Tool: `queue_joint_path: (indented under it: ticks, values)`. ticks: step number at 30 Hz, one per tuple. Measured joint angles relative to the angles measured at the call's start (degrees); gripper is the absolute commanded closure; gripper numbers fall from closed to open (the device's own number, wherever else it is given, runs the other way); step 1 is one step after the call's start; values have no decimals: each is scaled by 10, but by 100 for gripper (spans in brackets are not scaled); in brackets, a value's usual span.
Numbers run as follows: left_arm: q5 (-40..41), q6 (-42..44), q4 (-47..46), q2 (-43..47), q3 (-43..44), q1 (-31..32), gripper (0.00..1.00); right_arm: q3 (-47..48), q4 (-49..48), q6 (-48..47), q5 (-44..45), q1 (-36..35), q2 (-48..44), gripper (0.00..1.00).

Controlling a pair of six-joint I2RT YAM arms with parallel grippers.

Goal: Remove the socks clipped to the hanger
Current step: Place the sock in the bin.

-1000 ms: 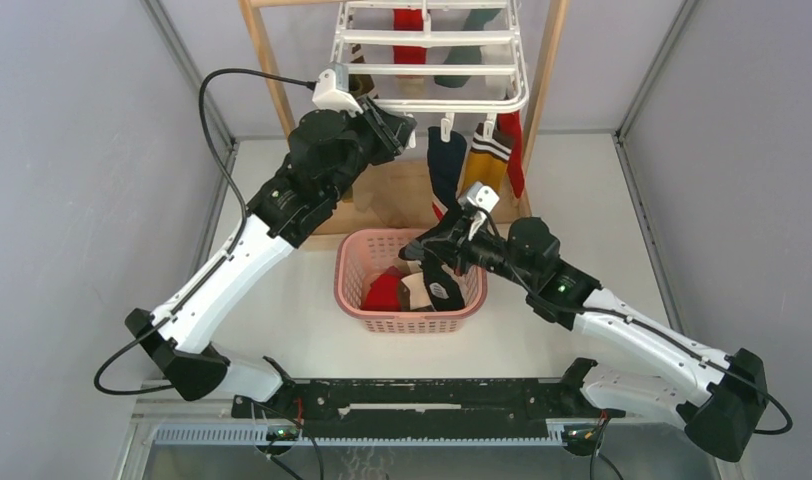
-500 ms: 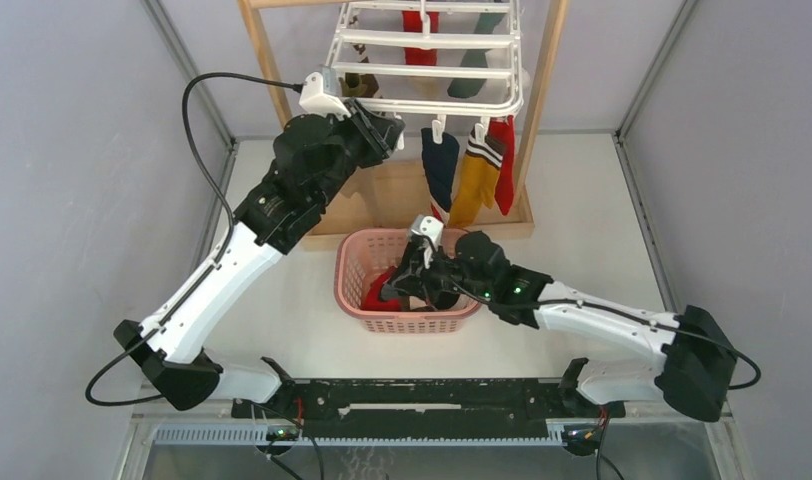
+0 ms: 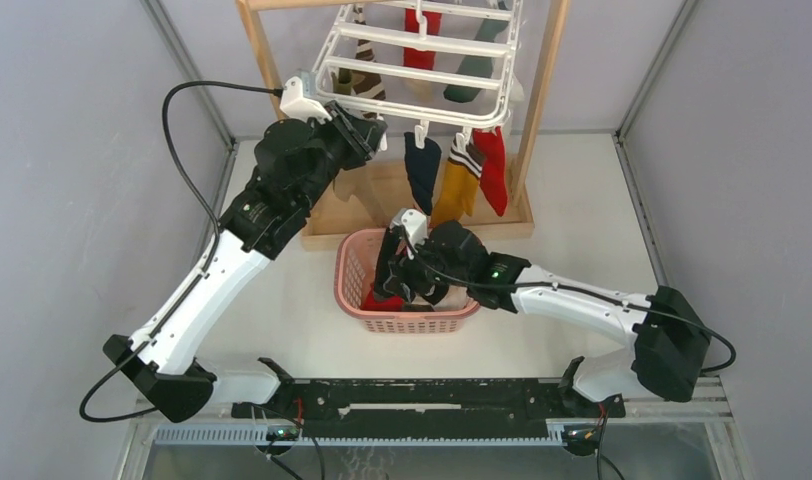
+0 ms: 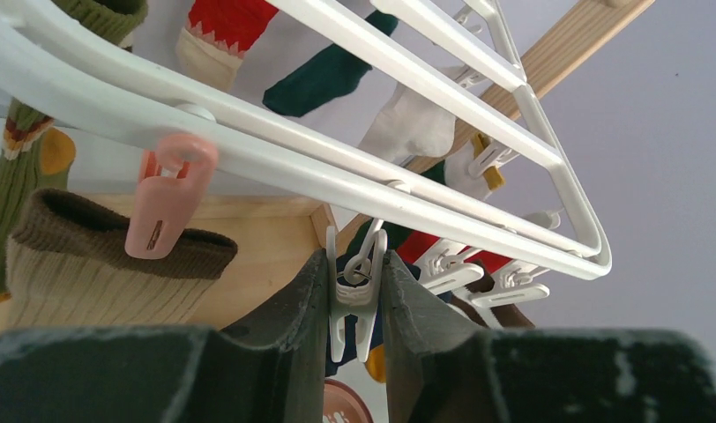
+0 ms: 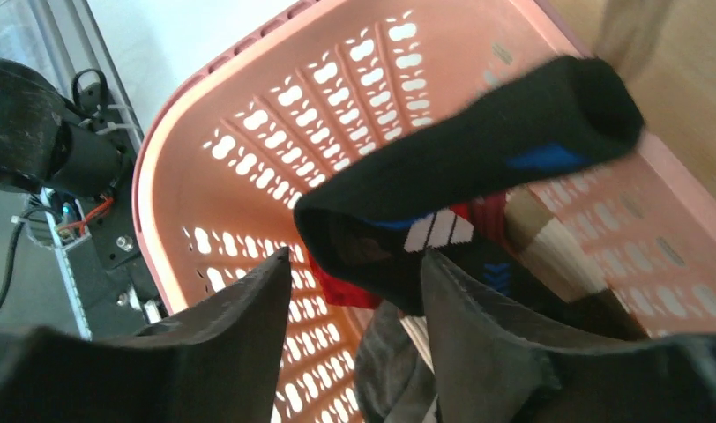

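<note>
Step in hand: unclip and drop. Left fingers [image 4: 354, 261] are nearly closed, pinching a white clip [image 4: 356, 304] under the hanger [image 4: 275, 150]; can't tell if that clip holds a sock. Right fingers [image 5: 354, 264] are spread wide, gripping nothing. A black sock [image 5: 478, 159] lies loose just past their tips, over the pink basket [image 5: 249, 159]. More socks [image 3: 452, 185] hang clipped. Next, probably: right fingers rise and take a sock below the pinched clip.

White table [image 3: 582, 200], pink basket [image 3: 412, 322], wooden rack [image 3: 372, 205]
</note>
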State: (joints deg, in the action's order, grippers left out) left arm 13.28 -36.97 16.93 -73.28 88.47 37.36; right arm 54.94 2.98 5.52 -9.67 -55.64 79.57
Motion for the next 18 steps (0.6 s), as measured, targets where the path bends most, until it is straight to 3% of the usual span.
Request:
queue_joint_path:
  ticks: [11, 18]
  values:
    - [-30, 6, 2, 16, -4, -31, 90, -1, 56, -7, 2, 11, -140, 26]
    - [-51, 10, 4, 18, -4, -51, 90, -27, 62, -5, -18, 85, -247, 26]
